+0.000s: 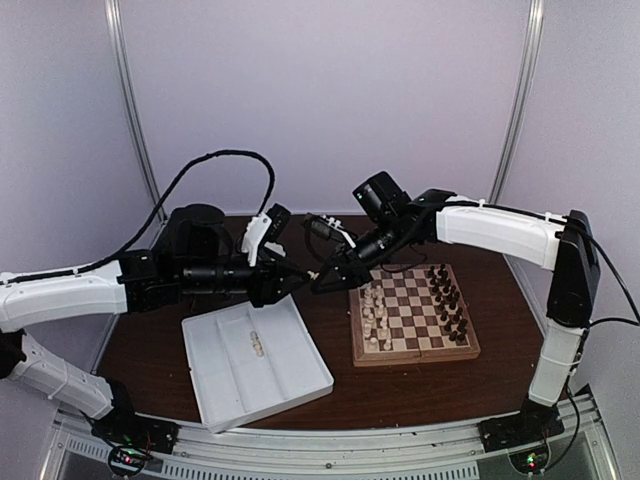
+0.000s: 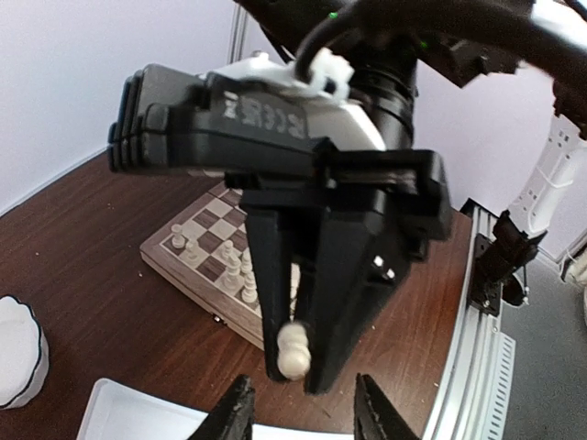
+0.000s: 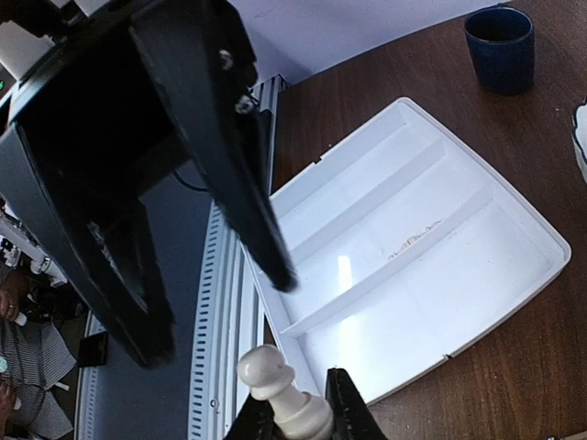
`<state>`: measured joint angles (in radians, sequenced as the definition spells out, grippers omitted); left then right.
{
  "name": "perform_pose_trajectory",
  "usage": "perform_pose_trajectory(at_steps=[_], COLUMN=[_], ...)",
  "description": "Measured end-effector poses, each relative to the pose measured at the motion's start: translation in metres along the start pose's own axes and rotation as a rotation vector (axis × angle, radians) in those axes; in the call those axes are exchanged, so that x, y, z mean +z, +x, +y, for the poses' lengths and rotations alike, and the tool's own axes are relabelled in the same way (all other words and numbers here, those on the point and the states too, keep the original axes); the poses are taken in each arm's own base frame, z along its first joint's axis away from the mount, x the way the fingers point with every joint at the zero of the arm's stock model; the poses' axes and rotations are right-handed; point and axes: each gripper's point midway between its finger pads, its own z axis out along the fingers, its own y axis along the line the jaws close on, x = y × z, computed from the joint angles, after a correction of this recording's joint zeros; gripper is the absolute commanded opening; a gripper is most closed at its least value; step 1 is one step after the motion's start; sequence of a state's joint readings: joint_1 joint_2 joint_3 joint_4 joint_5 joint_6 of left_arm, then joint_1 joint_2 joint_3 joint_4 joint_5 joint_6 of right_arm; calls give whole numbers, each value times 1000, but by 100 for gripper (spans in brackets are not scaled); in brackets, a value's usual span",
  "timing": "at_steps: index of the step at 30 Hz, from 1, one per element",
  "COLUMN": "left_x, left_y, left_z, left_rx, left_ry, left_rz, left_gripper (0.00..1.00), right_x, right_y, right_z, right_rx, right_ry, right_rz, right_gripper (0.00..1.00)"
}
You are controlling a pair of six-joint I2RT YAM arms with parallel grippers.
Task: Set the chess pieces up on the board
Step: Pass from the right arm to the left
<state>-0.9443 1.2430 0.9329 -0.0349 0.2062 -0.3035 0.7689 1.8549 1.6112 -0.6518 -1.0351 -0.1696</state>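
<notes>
Left arm (image 1: 70, 290) and right arm (image 1: 500, 232) both extended inward, grippers meeting tip to tip: left gripper (image 2: 303, 396) jaws parted and empty, right gripper (image 3: 298, 414) clamped on a cream pawn (image 3: 273, 383).

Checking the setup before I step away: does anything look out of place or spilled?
Nothing spilled. A few cream pieces lie in the white tray, off the board, and the right gripper pinches a cream pawn in mid-air.
</notes>
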Motion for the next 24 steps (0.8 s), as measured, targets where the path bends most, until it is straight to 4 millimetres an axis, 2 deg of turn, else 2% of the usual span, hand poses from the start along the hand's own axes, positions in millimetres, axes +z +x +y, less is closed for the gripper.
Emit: perform_pose_trajectory(at_steps=[5,18,19,22,24], left_x=[19,28,28,31,32], left_y=[-8,-11,-11,-11,-10], left_z=[12,8,8,8,8], left_rx=[-34,-103,-107,-114,-115], left_ry=[-60,-26,-23,-8,-5], left_rz=[21,40,42,45,48], left_gripper=[32,7,6,3,3], right_x=[0,-4,-5,-7,-9], right_y=[-8,-9,-9,-9,-8], right_z=[6,5,4,3,4], right_rx=[20,42,43,43,31], right_ry=[-34,-30,-30,-24,-22], right_rz=[-39,-54,-54,-56,-54], right_gripper=[14,15,18,39,47])
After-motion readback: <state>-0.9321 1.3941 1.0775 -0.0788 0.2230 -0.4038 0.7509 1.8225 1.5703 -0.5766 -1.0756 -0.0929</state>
